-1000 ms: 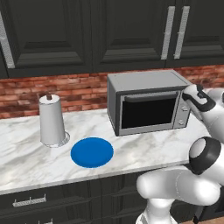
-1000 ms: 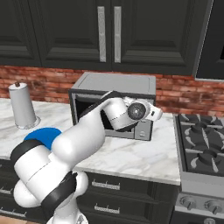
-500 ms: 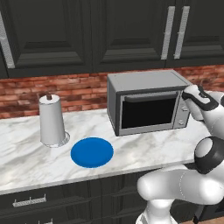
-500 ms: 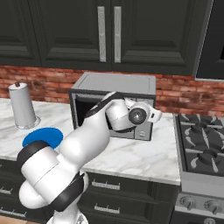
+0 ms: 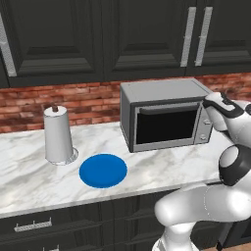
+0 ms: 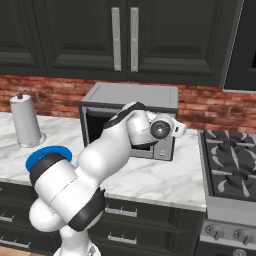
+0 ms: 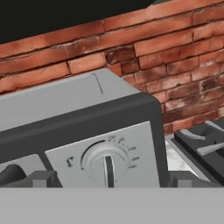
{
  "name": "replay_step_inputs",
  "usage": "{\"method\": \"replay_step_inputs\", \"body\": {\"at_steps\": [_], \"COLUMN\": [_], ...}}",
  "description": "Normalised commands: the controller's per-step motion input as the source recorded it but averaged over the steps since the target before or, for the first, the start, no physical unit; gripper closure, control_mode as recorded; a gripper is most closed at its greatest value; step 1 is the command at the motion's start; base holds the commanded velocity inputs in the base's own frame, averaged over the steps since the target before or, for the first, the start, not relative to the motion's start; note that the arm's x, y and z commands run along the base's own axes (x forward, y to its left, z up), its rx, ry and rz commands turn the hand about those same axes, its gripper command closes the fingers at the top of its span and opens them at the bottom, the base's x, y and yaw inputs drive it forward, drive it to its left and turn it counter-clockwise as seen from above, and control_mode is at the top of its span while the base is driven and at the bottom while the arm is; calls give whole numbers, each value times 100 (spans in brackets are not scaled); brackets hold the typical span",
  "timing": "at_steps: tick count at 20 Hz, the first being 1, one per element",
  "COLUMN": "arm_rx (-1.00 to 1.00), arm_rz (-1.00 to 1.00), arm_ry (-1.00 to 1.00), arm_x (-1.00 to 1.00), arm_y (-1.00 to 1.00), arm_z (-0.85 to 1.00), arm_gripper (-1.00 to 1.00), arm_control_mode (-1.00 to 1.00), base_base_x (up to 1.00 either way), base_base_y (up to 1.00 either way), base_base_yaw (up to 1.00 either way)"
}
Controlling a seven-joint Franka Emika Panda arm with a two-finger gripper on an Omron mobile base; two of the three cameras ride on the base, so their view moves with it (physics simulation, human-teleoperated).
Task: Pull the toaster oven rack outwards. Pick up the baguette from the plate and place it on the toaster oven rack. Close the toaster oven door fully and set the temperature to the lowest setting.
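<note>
The toaster oven (image 5: 162,115) stands on the counter against the brick wall, and its door (image 5: 166,126) lies flush and closed. The rack and the baguette are hidden. Left of the oven lies the blue plate (image 5: 103,170), with nothing on it; in the right base view the plate (image 6: 42,152) is partly behind my arm. My gripper (image 7: 111,180) is open and faces the oven's right-hand panel, its fingertips (image 7: 41,178) on either side of the top round knob (image 7: 106,159), close to it. Nothing is between the fingers.
A paper towel roll (image 5: 59,135) stands at the left of the counter. A gas stove (image 6: 230,170) sits right of the oven. Dark cabinets hang above. Bare marble counter (image 5: 162,164) lies in front of the oven.
My hand has edged a little closer to the oven's knob panel and the arm has shifted slightly. The gripper stays open, and the oven and plate have not moved.
</note>
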Motion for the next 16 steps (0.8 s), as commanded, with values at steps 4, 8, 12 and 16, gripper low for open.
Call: {"method": "replay_step_inputs", "body": {"at_steps": [4, 8, 12, 16], "arm_rx": [0, 0, 0, 0], "arm_rz": [1, 2, 0, 0], "arm_ry": [0, 0, 0, -1], "arm_x": [21, 15, 0, 0], "arm_y": [0, 0, 0, 0], "arm_z": [0, 0, -8, -13], "arm_gripper": [-100, -100, -100, -100], "arm_control_mode": [-100, -100, -100, -100], "base_base_x": [0, 0, 0, 0], "base_base_y": [0, 0, 0, 0], "base_base_yaw": [0, 0, 0, 0]}}
